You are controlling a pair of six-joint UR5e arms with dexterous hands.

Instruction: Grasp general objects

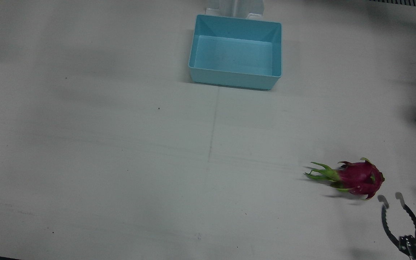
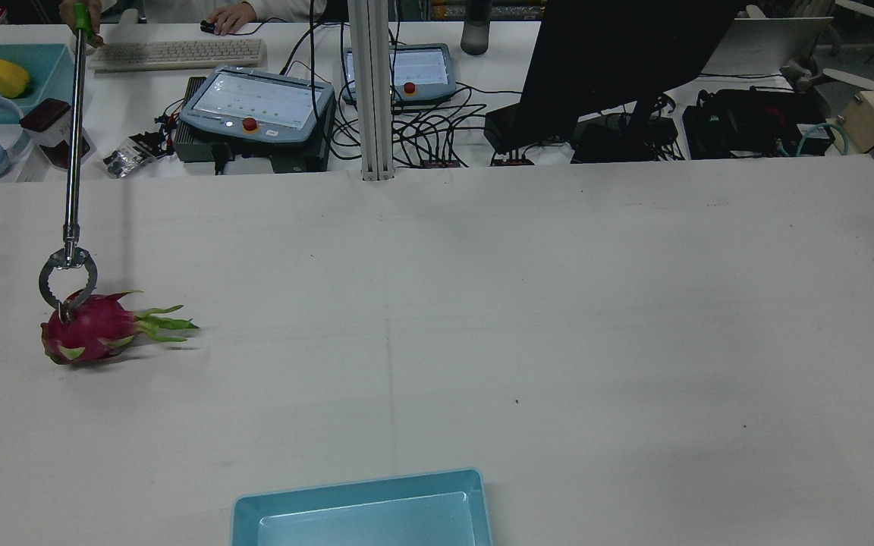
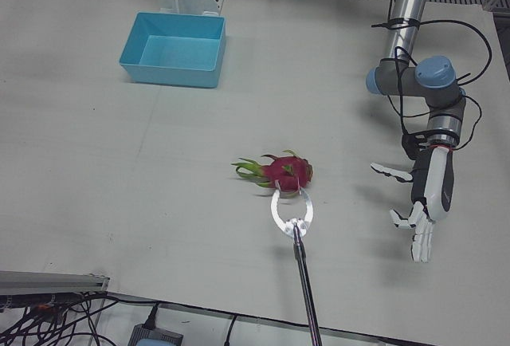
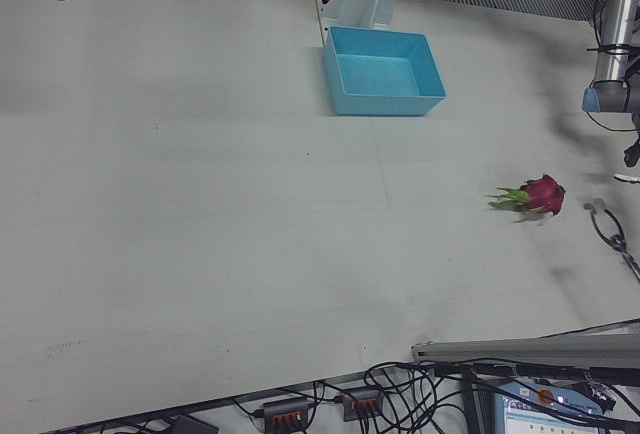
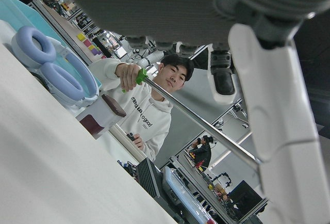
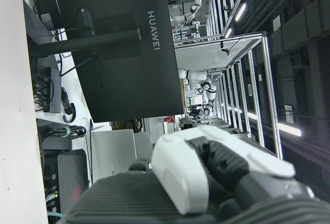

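Note:
A magenta dragon fruit [image 1: 359,178] with green leaf tips lies on the white table on my left arm's side; it also shows in the rear view [image 2: 88,330], left-front view [image 3: 287,172] and right-front view [image 4: 543,195]. My left hand [image 3: 422,202] hangs to the view's right of it, well apart, with fingers spread and empty. Its fingers [image 5: 278,105] fill the left hand view. My right hand [image 6: 206,177] shows only partly in its own view; its state is unclear.
A person's long reach tool with an open metal claw [image 3: 292,210] sits right at the fruit, also in the rear view [image 2: 67,277]. An empty light-blue bin [image 1: 233,79] stands at the table's robot side. Monitors, control pendants and cables lie beyond the far edge.

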